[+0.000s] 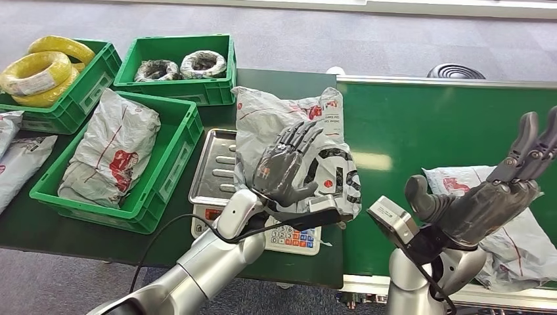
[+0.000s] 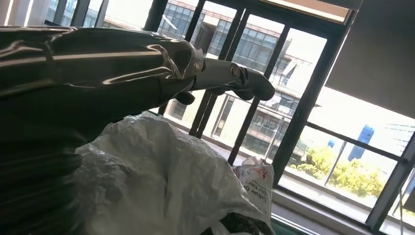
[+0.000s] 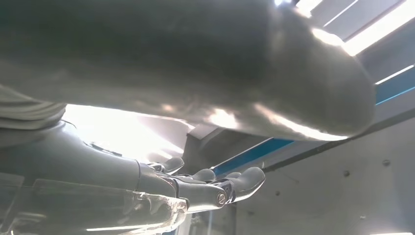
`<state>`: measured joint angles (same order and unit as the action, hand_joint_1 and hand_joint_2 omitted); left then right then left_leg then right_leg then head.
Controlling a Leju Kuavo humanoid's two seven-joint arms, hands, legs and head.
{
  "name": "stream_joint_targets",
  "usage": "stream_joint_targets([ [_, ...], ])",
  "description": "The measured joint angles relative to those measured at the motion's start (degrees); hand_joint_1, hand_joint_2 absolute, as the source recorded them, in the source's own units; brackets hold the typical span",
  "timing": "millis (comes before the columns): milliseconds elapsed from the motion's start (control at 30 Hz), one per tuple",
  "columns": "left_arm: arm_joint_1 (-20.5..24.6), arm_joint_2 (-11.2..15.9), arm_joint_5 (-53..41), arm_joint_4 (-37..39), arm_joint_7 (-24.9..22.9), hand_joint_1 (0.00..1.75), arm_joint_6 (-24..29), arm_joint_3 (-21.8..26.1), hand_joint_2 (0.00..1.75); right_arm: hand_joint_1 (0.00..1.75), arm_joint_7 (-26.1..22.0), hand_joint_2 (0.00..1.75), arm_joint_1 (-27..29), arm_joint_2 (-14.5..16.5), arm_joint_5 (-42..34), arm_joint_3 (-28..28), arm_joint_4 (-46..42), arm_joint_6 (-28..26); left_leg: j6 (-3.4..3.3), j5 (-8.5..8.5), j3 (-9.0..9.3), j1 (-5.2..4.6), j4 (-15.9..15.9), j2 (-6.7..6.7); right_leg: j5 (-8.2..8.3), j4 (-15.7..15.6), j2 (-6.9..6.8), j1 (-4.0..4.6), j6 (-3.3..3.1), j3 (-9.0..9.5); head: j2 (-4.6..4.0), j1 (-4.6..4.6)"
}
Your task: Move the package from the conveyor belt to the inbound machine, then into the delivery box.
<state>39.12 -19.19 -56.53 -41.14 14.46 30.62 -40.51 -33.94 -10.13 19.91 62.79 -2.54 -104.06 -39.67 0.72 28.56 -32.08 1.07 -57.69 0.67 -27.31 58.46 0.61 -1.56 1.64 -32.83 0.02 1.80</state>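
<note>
**Package lying on the scale**

Head view: the left hand [image 1: 284, 172] is palm down over the grey package [image 1: 282, 125], which lies on the scale [image 1: 220, 172] at the counter's [image 1: 59, 233] front edge. The right hand [image 1: 489, 197] is raised, fingers apart, over the conveyor belt [image 1: 433, 125].

Left wrist view: the package [image 2: 161, 181] seemingly presses against the palm.

Right wrist view: fingers [image 3: 235, 183] extended, holding nothing.

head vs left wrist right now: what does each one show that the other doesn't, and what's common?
Head view alone: the green conveyor belt with a second package on it, the right hand raised and holding nothing, the scale, and green crates to the left, one with a bagged parcel.

Left wrist view alone: large windows with buildings and trees outside.

Both: the left hand and the white package it is at. I cannot tell from either view whether the hand grips the package or just rests against it.
</note>
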Motion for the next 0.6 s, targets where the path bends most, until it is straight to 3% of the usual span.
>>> stream_joint_targets([
  [300,1.0,-1.3,-0.4,6.8,-2.1,0.00,-1.2,-5.3,1.75,0.00,2.0,0.00,0.1,0.0,1.2,0.3,-0.4,0.0,0.00,0.00,-0.01,0.00,0.0,0.00,0.00,0.0,0.00,0.00,0.00,-0.01,0.00,0.01],
  [600,1.1,-1.5,-0.4,10.0,-2.3,0.00,-1.3,-7.7,1.75,0.00,2.0,0.00,0.6,0.0,0.7,0.7,-0.9,0.0,0.00,0.00,-0.01,0.00,0.0,0.00,0.00,0.0,0.00,0.00,0.00,-0.01,0.00,0.01],
])
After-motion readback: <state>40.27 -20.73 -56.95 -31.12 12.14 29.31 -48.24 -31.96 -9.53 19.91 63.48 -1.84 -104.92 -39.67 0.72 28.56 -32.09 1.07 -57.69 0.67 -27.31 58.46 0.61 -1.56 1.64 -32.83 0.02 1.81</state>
